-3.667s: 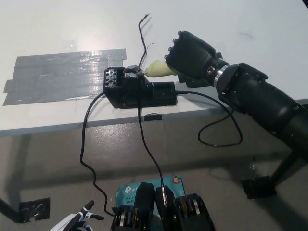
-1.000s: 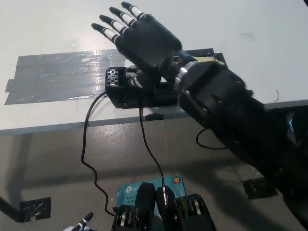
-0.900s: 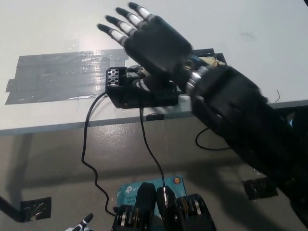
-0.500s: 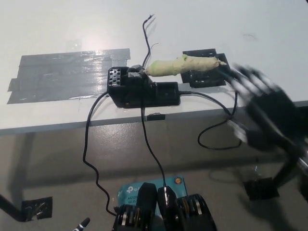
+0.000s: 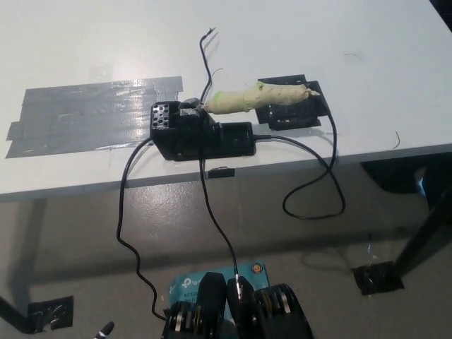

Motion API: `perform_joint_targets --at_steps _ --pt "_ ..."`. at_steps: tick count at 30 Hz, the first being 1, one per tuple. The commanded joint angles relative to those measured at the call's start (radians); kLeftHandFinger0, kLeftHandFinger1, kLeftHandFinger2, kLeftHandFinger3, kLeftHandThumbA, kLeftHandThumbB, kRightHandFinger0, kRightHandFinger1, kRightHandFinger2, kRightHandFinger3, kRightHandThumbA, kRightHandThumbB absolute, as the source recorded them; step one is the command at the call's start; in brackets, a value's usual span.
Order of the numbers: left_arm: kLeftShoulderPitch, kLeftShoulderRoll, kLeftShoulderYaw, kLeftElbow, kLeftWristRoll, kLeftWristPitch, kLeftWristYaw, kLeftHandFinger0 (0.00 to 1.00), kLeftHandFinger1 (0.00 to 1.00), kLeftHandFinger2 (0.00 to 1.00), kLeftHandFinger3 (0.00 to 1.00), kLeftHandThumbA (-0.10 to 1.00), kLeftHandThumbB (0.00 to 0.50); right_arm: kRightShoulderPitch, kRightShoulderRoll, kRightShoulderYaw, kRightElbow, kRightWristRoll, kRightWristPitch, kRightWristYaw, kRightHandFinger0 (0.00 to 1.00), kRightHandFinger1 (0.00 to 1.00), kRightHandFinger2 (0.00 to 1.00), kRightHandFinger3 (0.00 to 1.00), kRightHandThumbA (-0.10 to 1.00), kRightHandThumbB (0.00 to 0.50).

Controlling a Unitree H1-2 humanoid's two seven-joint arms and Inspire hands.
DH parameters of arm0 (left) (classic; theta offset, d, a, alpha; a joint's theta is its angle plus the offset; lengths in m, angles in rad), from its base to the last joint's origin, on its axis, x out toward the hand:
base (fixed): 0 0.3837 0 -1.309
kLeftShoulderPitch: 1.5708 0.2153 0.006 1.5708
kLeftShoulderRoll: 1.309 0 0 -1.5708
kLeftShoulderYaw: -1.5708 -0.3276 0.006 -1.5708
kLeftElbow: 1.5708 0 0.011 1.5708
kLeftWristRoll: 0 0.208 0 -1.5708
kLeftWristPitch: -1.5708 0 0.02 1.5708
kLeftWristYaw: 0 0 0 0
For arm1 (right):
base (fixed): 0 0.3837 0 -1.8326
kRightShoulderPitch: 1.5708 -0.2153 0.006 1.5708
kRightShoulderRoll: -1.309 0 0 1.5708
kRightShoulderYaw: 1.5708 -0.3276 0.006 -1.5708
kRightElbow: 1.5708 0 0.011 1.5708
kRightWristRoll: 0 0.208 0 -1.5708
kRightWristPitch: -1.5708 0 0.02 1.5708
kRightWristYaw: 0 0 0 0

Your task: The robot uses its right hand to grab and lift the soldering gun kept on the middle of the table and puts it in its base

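1. A teal box (image 5: 212,281) lay on the floor below the table, partly hidden; it carried white writing, but the letters were too small and too cut off to read; no other label or brand was readable anywhere.
2. The black right hand was not in the picture at all, so I cannot tell if it was open or closed; of the white left hand only a small dark-tipped bit (image 5: 104,330) showed at the bottom left edge, and its state cannot be told either.
3. The soldering gun (image 5: 258,97), with its handle wrapped in pale yellow-green tape, lay almost flat on the white table (image 5: 367,92); its tip end rested in the black base (image 5: 201,133), and its rear end lay over a black flat piece (image 5: 289,111) to the right.
4. The base stood near the front edge of the table, just right of a wide patch of grey tape (image 5: 85,120); black cables (image 5: 311,183) ran from it, one looping over the table edge on the right, others hanging down toward the floor.
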State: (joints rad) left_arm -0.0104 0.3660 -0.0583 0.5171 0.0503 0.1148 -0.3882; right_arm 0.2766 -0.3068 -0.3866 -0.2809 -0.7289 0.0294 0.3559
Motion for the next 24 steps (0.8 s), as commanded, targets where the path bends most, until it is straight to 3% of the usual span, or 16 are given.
perform_joint_targets --at_steps 1,3,5,6,8,10,11,12,14,16,17,18,22,23,24 --pt "0.014 0.054 0.059 0.031 -0.048 -0.129 0.012 0.00 0.01 0.36 0.62 1.00 0.500 0.007 0.063 -0.096 0.226 0.238 -0.218 -0.298 1.00 1.00 1.00 1.00 0.42 0.274" --pt "0.004 0.061 0.071 0.060 -0.043 -0.149 0.021 0.00 0.00 0.34 0.62 1.00 0.500 0.021 0.038 -0.045 0.260 0.239 -0.126 -0.157 1.00 1.00 1.00 1.00 0.47 0.290" --pt "-0.002 0.067 0.075 0.079 -0.038 -0.177 0.016 0.00 0.02 0.32 0.64 1.00 0.500 0.025 0.029 -0.039 0.275 0.306 -0.125 -0.103 0.77 1.00 1.00 1.00 0.38 0.324" --pt "-0.003 0.068 0.077 0.083 -0.038 -0.184 0.015 0.00 0.01 0.32 0.64 1.00 0.500 0.025 0.027 -0.036 0.277 0.315 -0.121 -0.094 0.71 0.96 1.00 1.00 0.36 0.328" --pt "0.001 0.065 0.094 0.080 -0.041 -0.192 0.032 0.00 0.00 0.27 0.64 1.00 0.500 0.017 0.013 -0.024 0.253 0.344 -0.064 -0.039 0.55 0.80 1.00 1.00 0.36 0.343" --pt "0.007 0.056 0.138 0.099 -0.073 -0.193 0.039 0.00 0.03 0.27 0.63 1.00 0.500 -0.004 0.016 -0.020 0.256 0.394 -0.036 -0.016 0.46 0.70 0.99 1.00 0.29 0.314" --pt "0.016 0.048 0.161 0.088 -0.083 -0.184 0.053 0.00 0.02 0.26 0.62 1.00 0.500 -0.007 0.027 -0.026 0.247 0.418 -0.023 -0.017 0.36 0.59 0.96 1.00 0.24 0.313" --pt "0.026 0.045 0.177 0.074 -0.084 -0.183 0.068 0.00 0.07 0.34 0.65 1.00 0.500 -0.005 0.031 -0.024 0.233 0.421 -0.006 -0.016 0.20 0.41 0.95 1.00 0.25 0.309" --pt "0.030 0.045 0.195 0.069 -0.080 -0.191 0.072 0.01 0.14 0.41 0.70 1.00 0.500 -0.003 0.033 -0.019 0.221 0.439 0.006 -0.015 0.04 0.27 0.95 1.00 0.24 0.293" --pt "0.039 0.047 0.209 0.064 -0.079 -0.195 0.073 0.00 0.18 0.46 0.73 1.00 0.500 0.005 0.032 -0.014 0.214 0.464 0.011 -0.011 0.04 0.29 0.97 1.00 0.24 0.269" --pt "0.045 0.049 0.213 0.065 -0.074 -0.197 0.074 0.01 0.20 0.51 0.81 1.00 0.500 0.008 0.030 -0.012 0.222 0.469 0.003 -0.016 0.05 0.30 0.91 1.00 0.24 0.270" --pt "0.050 0.052 0.218 0.059 -0.070 -0.194 0.077 0.00 0.17 0.49 0.81 1.00 0.500 0.010 0.028 -0.006 0.232 0.474 -0.005 -0.022 0.05 0.29 0.85 1.00 0.23 0.274" --pt "0.059 0.060 0.223 0.063 -0.063 -0.202 0.081 0.00 0.14 0.43 0.81 1.00 0.500 0.009 0.017 0.024 0.253 0.468 -0.024 -0.047 0.07 0.31 0.83 1.00 0.24 0.269" --pt "0.056 0.061 0.221 0.067 -0.053 -0.204 0.090 0.00 0.15 0.44 0.82 1.00 0.500 0.007 0.017 0.031 0.246 0.456 -0.011 -0.054 0.07 0.31 0.84 1.00 0.24 0.266" --pt "0.047 0.063 0.219 0.074 -0.045 -0.198 0.102 0.00 0.18 0.46 0.83 1.00 0.500 -0.005 0.013 0.045 0.244 0.435 0.002 -0.064 0.15 0.39 0.95 1.00 0.23 0.253"
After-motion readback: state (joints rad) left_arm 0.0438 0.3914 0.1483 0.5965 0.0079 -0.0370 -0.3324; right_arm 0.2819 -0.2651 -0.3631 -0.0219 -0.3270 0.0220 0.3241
